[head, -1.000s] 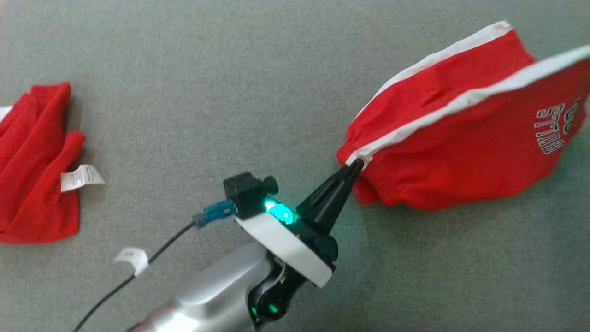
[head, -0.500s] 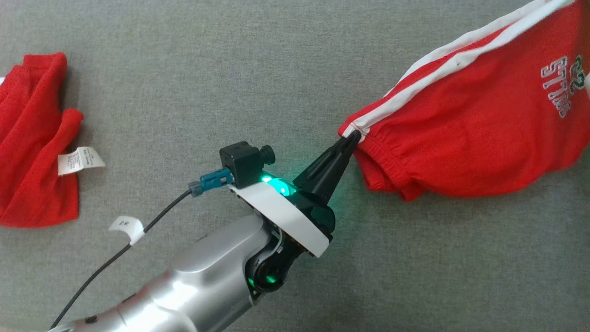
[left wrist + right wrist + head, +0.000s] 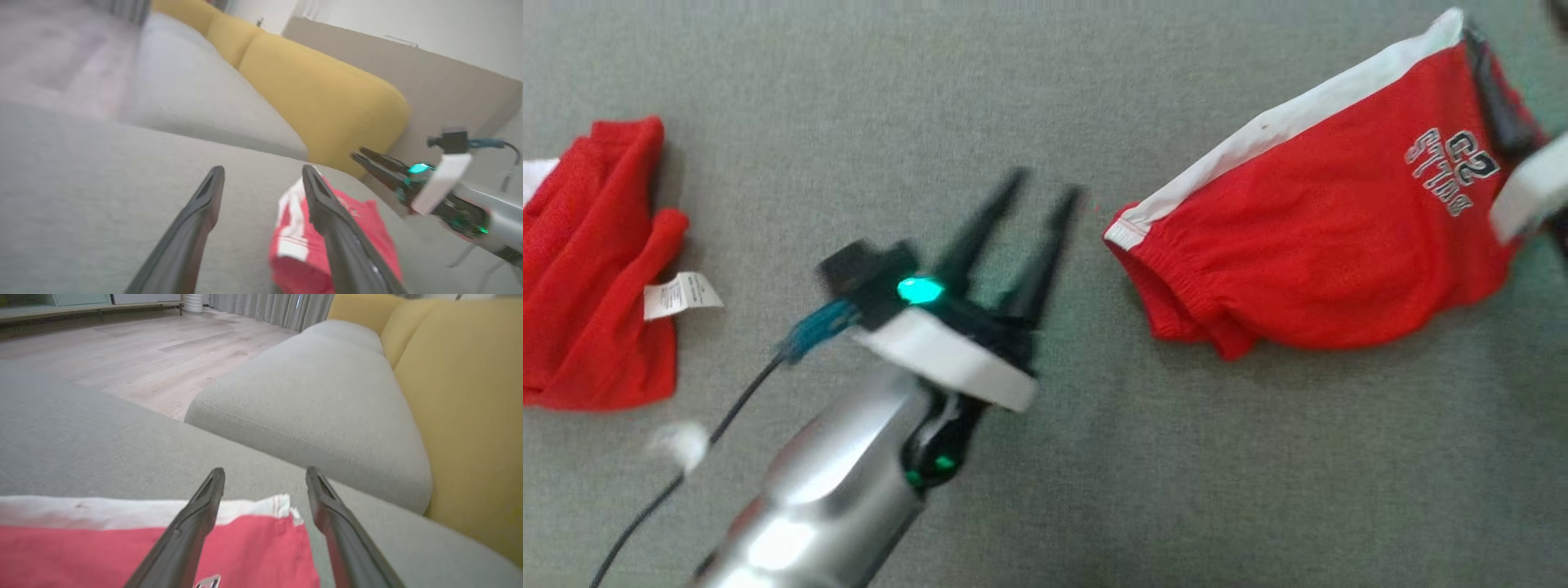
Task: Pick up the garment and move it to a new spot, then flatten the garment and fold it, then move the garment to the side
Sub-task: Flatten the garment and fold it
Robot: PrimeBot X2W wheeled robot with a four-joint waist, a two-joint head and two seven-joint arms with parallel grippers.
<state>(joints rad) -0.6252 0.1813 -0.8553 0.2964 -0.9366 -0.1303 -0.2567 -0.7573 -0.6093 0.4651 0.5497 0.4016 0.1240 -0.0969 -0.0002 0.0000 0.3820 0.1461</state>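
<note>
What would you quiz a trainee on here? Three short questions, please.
1. True or false: the left gripper is shut on the red shorts.
2. The shorts' side stripe is: A white, B blue, C yellow.
3. How many red garments lie on the grey surface in the head view?
Key: 1 false: it is open, apart from the shorts. 2 A. 3 two: the shorts and a crumpled red garment at the left.

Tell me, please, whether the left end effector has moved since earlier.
Yes: the left end effector drew leftward off the red white-striped fabric shorts, toward the crumpled red labelled garment.
</note>
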